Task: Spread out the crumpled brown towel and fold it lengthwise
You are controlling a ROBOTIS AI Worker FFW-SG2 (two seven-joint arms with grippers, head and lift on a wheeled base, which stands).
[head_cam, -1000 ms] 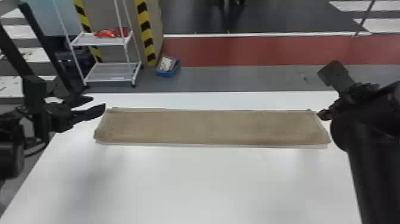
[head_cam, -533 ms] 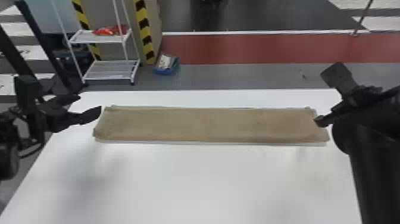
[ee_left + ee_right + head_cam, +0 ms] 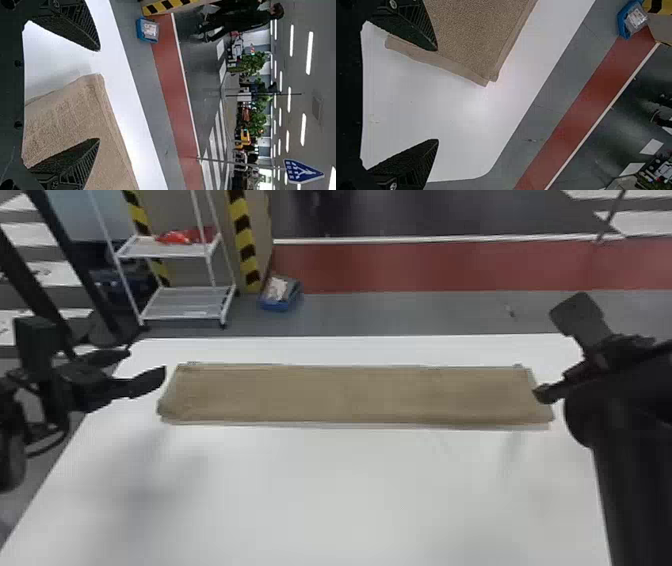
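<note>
Brown and flat, one towel (image 3: 345, 395) lies on one white table (image 3: 325, 490).

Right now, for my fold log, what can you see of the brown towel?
The brown towel lies flat on the white table, folded into a long, narrow strip running left to right. Its fabric looks plain and finely textured, with layers slightly offset at the edges. The open left gripper and right gripper are near opposite ends; whether either touches it, I cannot tell.
</note>
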